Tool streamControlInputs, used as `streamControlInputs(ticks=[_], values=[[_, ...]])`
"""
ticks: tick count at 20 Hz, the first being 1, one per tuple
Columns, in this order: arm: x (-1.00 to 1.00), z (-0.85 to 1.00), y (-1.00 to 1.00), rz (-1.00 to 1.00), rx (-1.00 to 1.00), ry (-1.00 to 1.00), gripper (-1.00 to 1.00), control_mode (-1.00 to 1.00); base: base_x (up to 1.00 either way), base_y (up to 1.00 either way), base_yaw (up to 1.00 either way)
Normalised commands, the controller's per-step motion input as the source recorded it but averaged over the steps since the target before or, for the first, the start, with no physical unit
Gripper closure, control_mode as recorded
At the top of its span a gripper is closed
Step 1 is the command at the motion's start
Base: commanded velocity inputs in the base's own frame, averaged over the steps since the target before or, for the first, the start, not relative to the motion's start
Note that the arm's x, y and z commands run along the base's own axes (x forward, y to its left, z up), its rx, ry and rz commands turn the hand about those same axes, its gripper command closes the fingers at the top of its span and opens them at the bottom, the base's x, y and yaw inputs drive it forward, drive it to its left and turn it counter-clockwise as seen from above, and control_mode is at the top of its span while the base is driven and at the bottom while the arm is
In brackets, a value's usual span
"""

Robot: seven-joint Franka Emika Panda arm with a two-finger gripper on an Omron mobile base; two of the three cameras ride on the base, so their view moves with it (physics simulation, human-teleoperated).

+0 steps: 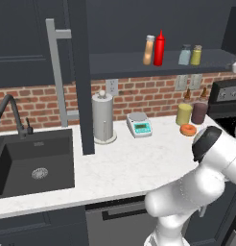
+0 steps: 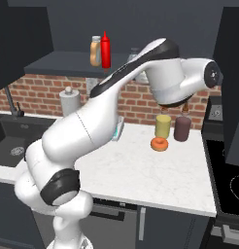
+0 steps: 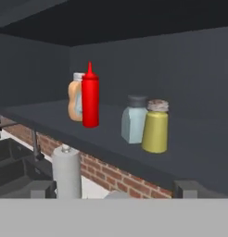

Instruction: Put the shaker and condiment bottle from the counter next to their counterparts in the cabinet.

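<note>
Hand [image 3: 114,192] wide open (empty); shaker [image 3: 155,126] on cabinet [image 3: 190,134] shelf.

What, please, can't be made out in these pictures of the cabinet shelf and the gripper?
- Condiment bottle: hand view, partly hidden behind the red squeeze bottle.
- Pale blue-grey shaker: right base view, mostly covered by the arm.
- Yellow-green shaker: whether it touches the blue-grey one is unclear.
- Gripper: right base view, hidden behind the arm's wrist.

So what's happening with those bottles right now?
Gripper open, holding nothing. Shaker on cabinet shelf beside blue-grey shaker. Condiment bottle by red bottle. Nothing blocking.
</note>
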Motion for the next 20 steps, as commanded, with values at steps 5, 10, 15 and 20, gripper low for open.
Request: streamControlInputs(ticks=[5,10,15,20], values=[[-1.00,0.22,-0.06,-0.24,0.00,0.00,-1.00,-1.00,0.00,0.00,0.00],[-1.00,0.13,-0.18,-0.29,0.00,0.00,-1.00,-1.00,0.00,0.00,0.00],[-1.00,0.09,-0.39,-0.28,0.00,0.00,-1.00,-1.00,0.00,0.00,0.00],[-1.00,0.00,-0.73,-0.23,0.00,0.03,-1.00,-1.00,0.00,0.00,0.00]])
